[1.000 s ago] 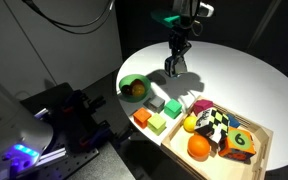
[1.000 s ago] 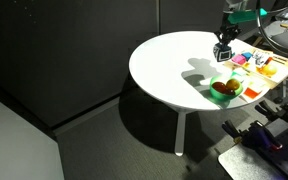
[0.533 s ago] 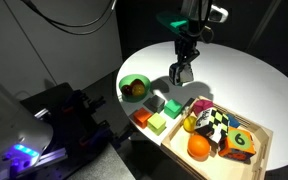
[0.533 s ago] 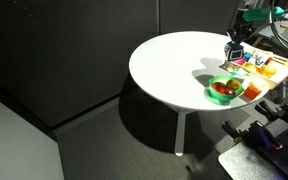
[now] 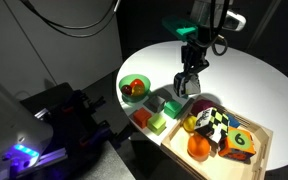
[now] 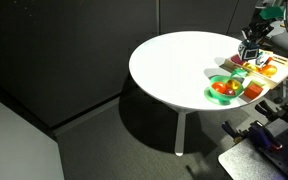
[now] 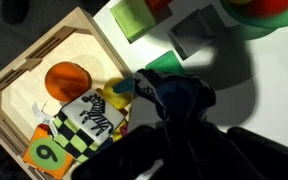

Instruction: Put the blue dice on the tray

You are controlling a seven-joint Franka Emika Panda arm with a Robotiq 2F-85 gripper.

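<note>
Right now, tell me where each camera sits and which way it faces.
Exterior view: high beside the round table, looking down on tray and green bowl; arm and gripper show.
Exterior view: farther off, facing the whole table; gripper shows over its right side.
Wrist view: on the arm, looking down into the tray; dark fingers show.
All three share the tray; both exterior views share the green bowl.

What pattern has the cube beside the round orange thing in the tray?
The cube has black-and-green checks; the wrist view shows it best.
</note>
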